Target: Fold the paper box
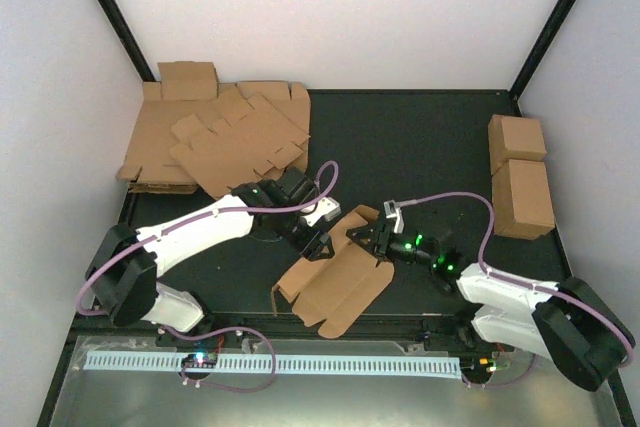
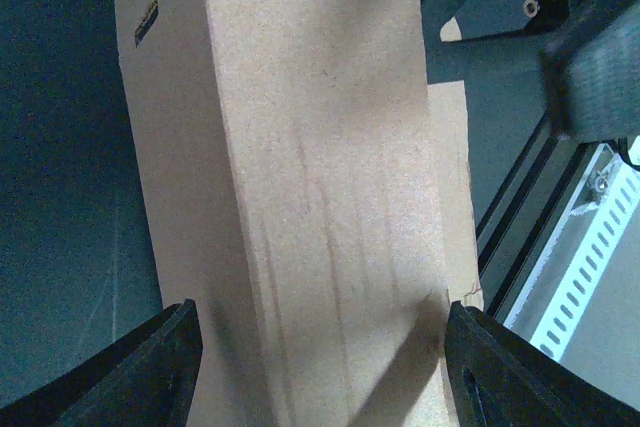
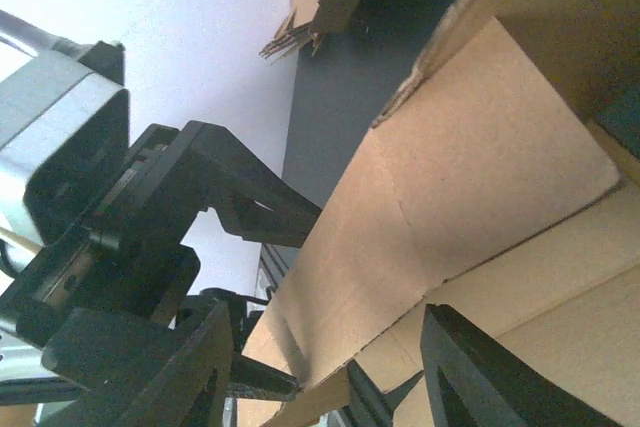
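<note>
The paper box is a brown die-cut sheet lying at the near edge of the black table, partly folded at its far end. My left gripper comes in at that end from the left. In the left wrist view, a raised folded panel of the paper box spans the whole gap of the left gripper, and both fingers touch its sides. My right gripper reaches the same end from the right. In its wrist view the right gripper stands open, with the corner of a tilted flap of the paper box between its fingers.
A heap of flat cardboard sheets lies at the back left. Two closed brown cuboids stand along the right edge. A white perforated rail runs along the near edge between the arm bases. White walls enclose the table.
</note>
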Robot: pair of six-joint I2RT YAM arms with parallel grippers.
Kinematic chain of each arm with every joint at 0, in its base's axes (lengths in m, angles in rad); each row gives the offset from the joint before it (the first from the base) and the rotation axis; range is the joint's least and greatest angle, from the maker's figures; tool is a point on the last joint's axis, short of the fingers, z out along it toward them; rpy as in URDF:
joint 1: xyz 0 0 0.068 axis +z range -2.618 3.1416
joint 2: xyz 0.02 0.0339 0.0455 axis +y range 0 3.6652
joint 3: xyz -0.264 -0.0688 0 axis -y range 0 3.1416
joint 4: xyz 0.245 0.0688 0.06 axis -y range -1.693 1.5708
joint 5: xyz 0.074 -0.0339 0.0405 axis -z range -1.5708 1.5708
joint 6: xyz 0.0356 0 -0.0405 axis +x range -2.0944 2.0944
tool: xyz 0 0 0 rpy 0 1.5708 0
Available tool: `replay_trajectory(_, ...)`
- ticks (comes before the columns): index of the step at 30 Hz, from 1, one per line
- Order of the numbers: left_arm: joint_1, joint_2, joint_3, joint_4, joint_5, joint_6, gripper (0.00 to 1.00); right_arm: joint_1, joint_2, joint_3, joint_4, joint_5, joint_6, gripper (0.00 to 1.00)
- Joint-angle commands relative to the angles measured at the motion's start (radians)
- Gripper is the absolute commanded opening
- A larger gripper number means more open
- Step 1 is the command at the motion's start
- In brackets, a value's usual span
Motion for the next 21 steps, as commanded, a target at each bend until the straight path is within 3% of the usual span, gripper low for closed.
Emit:
replay_trajectory(1, -0.008, 0.014, 0.006, 0.012, -0.015, -0.013, 0.69, 0.024, 0.025, -0.005, 0.060, 0.026, 0.034, 0.53)
replay_trajectory(21, -0.010, 0.021, 0.002, 0.013, -0.019, -0.010, 0.69, 0.037, 0.182, -0.014, 0.234, 0.006, 0.098, 0.21)
